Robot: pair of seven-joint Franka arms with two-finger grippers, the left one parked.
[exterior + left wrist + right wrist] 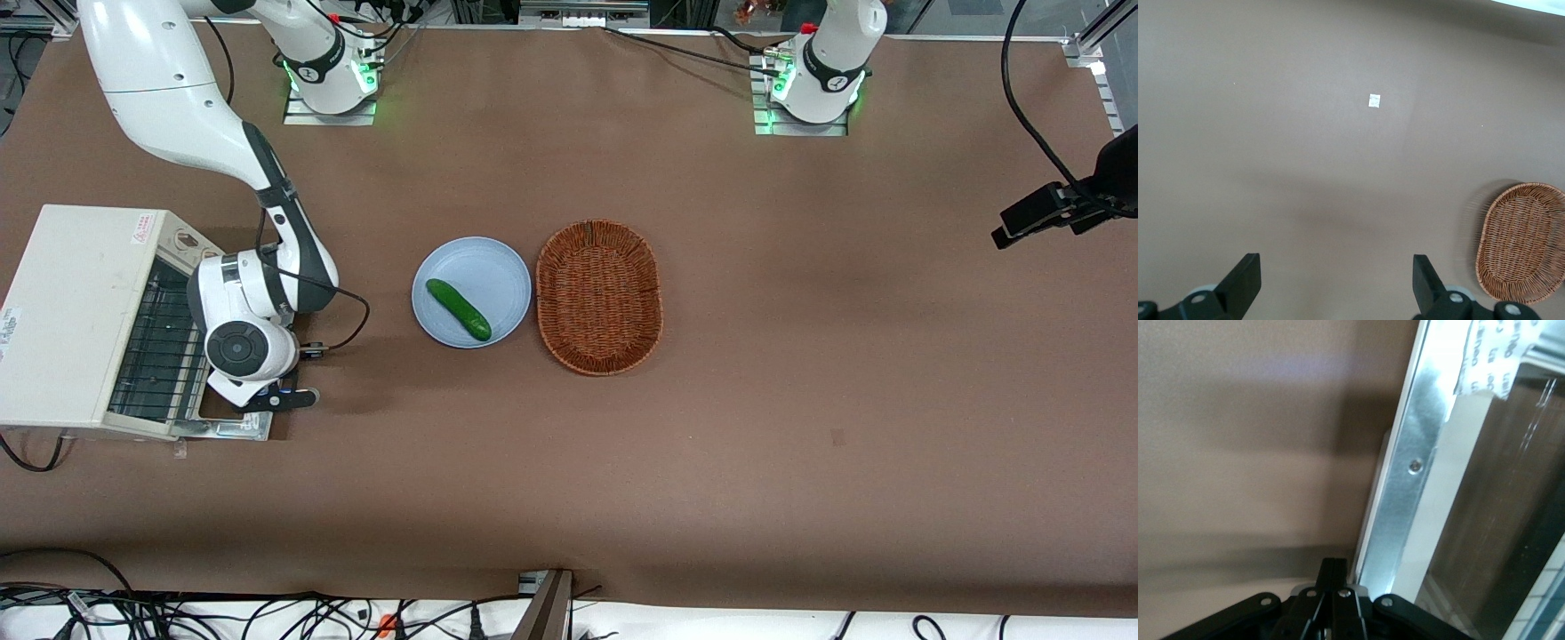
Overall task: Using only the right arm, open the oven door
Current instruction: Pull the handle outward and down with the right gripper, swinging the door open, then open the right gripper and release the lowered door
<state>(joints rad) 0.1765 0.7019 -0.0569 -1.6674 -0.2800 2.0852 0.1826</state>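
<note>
The off-white toaster oven [71, 302] stands at the working arm's end of the table. Its oven door [164, 347] is swung down and outward, with rack lines showing through the dark glass and the metal frame's corner [236, 429] low by the table. The right arm [178, 98] reaches down over the door, and its wrist covers the door's outer edge. My gripper [289, 398] sits just off that edge with its black fingers pressed together and nothing between them. In the right wrist view my gripper [1335, 570] is beside the door's silver frame [1411, 487] and glass [1498, 520]. The bar handle does not show.
A light blue plate [493, 267] holding a green cucumber [458, 309] lies mid-table, with an oval wicker basket [600, 298] beside it. The basket [1521, 243] also shows in the left wrist view. Bare brown tabletop lies between the gripper and the plate.
</note>
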